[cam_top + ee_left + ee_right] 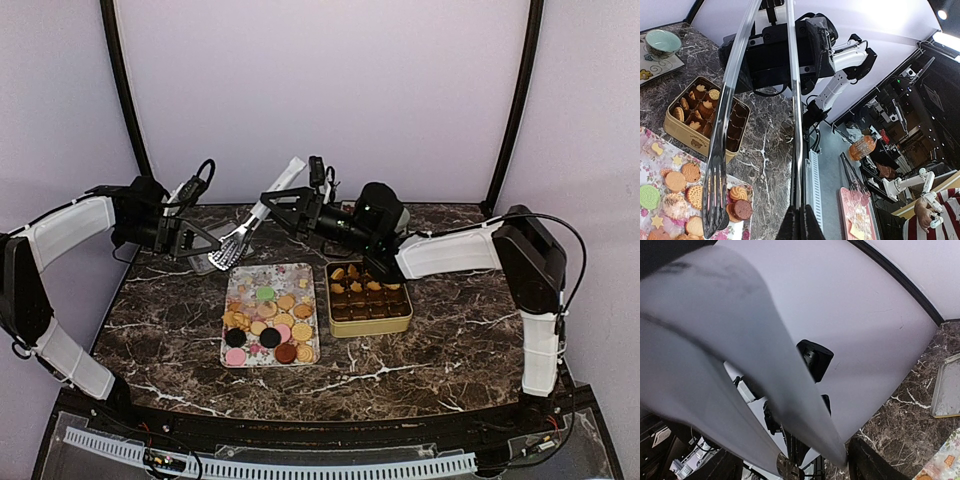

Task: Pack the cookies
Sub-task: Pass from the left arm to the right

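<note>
The cookies (pixel 268 315) lie on a flowery tray (pixel 300 268): tan, pink, green and dark discs. A few cookies (pixel 355 275) fill the back cells of the gold tin (pixel 405 320). Metal tongs (pixel 255 215) hang slanted above the tray's far edge. My left gripper (pixel 205 245) is shut on one arm near the slotted heads. In the left wrist view that gripper (pixel 800 220) pinches the right arm of the tongs (pixel 795 125), and the other head hovers over the cookies (pixel 682 180). My right gripper (pixel 280 205) straddles the handle end. Its fingers (pixel 865 465) are still open around both arms of the tongs (pixel 740 340).
A silver lid (pixel 205 262) lies behind the tray's left corner and shows as the lid (pixel 945 390) in the right wrist view. A green bowl (pixel 660 42) on a plate sits beyond the tin (pixel 685 135). Bare marble lies in front of the tray and tin.
</note>
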Controlling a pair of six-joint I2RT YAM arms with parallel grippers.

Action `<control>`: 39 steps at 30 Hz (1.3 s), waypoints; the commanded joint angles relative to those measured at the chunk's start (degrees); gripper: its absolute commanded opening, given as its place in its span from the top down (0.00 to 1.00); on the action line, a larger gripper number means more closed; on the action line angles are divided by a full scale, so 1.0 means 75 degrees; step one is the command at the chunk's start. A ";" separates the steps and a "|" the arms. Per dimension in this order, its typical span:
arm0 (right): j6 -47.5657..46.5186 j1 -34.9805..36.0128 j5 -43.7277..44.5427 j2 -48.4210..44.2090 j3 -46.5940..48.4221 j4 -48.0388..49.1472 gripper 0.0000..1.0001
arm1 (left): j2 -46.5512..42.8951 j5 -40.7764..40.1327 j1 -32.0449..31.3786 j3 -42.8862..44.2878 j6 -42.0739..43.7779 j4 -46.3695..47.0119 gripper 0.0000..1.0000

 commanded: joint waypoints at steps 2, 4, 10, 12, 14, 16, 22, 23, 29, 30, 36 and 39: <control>0.0066 0.0096 0.0092 0.0279 0.0294 0.0737 0.28 | -0.0275 0.0315 -0.0080 0.0114 0.0217 -0.0037 1.00; 0.0302 0.0096 -0.0008 0.0456 0.0520 0.0948 0.28 | -0.0273 0.0317 -0.0084 0.0089 0.0225 -0.0067 1.00; 0.0417 0.0159 -0.0525 0.0642 0.0989 0.0766 0.30 | -0.0243 0.0265 -0.0097 0.0130 0.0383 -0.0184 1.00; 0.0318 0.0177 -0.0578 0.0550 0.0894 0.0697 0.31 | -0.0232 0.0269 -0.0096 0.0143 0.0364 -0.0161 1.00; 0.0217 0.0169 -0.0543 0.0424 0.0681 0.0697 0.32 | -0.0214 0.0254 -0.0098 0.0153 0.0346 -0.0139 1.00; 0.0090 0.0155 -0.0449 0.0271 0.0473 0.0698 0.34 | -0.0202 0.0240 -0.0098 0.0146 0.0325 -0.0118 1.00; -0.0822 0.0143 -0.0019 -0.0249 0.0173 -0.0074 0.47 | -0.0235 -0.0082 -0.0088 0.0039 0.0073 0.0147 0.98; -0.1021 0.0143 0.0081 -0.0367 0.0078 -0.0172 0.48 | -0.0253 -0.0254 -0.0094 -0.0005 0.0017 0.0221 0.96; -0.1839 0.0165 0.0389 -0.0831 -0.0206 -0.0746 0.50 | -0.0338 -0.0829 -0.0098 -0.0343 -0.0199 0.0556 0.90; -0.1987 0.0166 0.0438 -0.0874 -0.0206 -0.0946 0.50 | -0.0331 -0.0869 -0.0091 -0.0348 -0.0202 0.0553 0.88; -0.2451 0.0182 0.0600 -0.1050 -0.0240 -0.1429 0.51 | -0.0351 -0.1325 -0.0098 -0.0295 -0.0381 0.0636 0.59; -0.2695 0.0187 0.0691 -0.1143 -0.0290 -0.1714 0.51 | -0.0369 -0.1883 -0.0094 -0.0270 -0.0557 0.0712 0.49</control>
